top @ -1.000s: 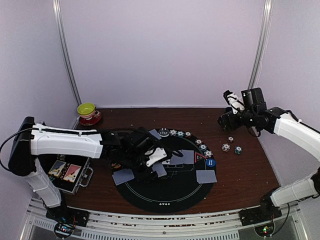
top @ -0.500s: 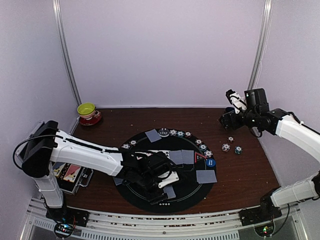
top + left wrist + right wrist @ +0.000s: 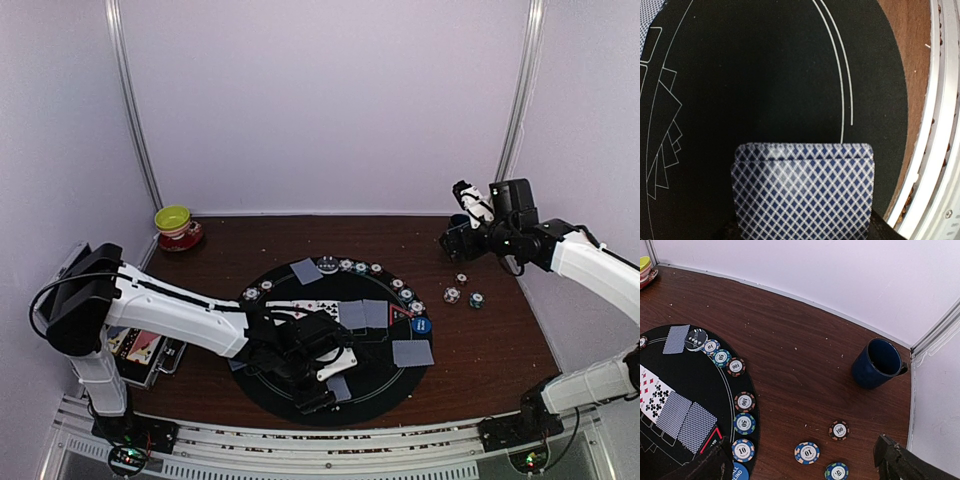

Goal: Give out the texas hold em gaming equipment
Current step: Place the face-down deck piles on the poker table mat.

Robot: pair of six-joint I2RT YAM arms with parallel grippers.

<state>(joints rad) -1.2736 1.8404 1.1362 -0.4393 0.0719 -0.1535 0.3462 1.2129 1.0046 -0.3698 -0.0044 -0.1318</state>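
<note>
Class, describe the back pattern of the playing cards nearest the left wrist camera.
The playing cards show a blue-and-white diamond lattice, clearest in the left wrist view.

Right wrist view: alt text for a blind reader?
Seen from above, a brown table holds a black poker mat at left, rimmed with chips and bearing cards. Three loose chips lie on the wood; a dark blue mug stands beyond them. Open fingers frame the bottom.

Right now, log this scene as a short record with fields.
left gripper: low over the near edge of the mat, shut on face-down cards
right gripper: open, empty, raised over the loose chips
mat rim: row of chips
bare wood, far right: three loose chips, blue mug
</note>
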